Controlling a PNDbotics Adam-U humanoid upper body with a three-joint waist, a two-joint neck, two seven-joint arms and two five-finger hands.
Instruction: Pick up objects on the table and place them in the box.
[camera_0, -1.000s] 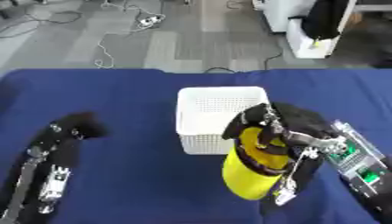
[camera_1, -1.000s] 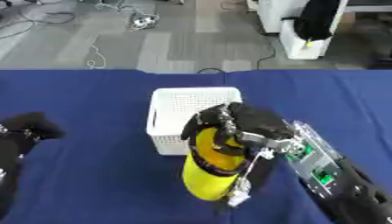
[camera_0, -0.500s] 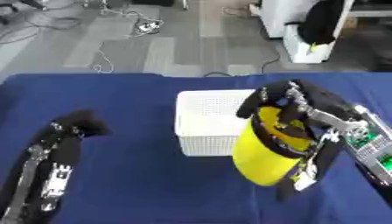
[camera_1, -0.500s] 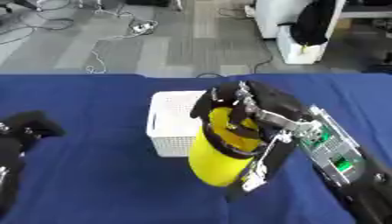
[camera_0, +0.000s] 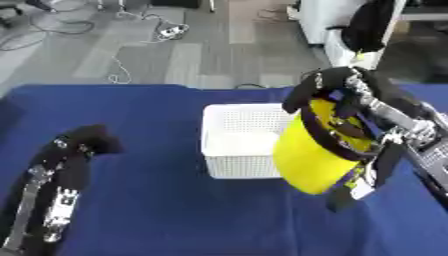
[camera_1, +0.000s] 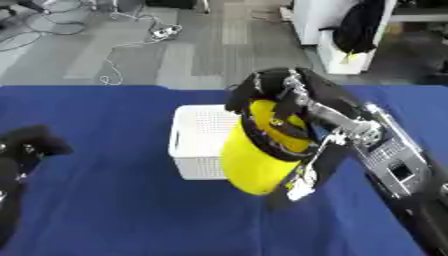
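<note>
My right hand (camera_0: 354, 107) is curled round a big yellow container (camera_0: 312, 150), which hangs tilted in the air just right of the white perforated box (camera_0: 234, 142), overlapping its right side. The box stands in the middle of the blue table (camera_0: 157, 110), and the part of its inside that shows looks empty. My left hand (camera_0: 86, 140) is held up over the left side of the table with its fingers curled and nothing in it.
Beyond the table's far edge lies grey floor with cables (camera_0: 131, 35). White furniture with a black bag (camera_0: 367, 25) stands at the back right.
My right hand has lifted the yellow container higher and carried it up toward the box's right side. The left arm has stayed put.
</note>
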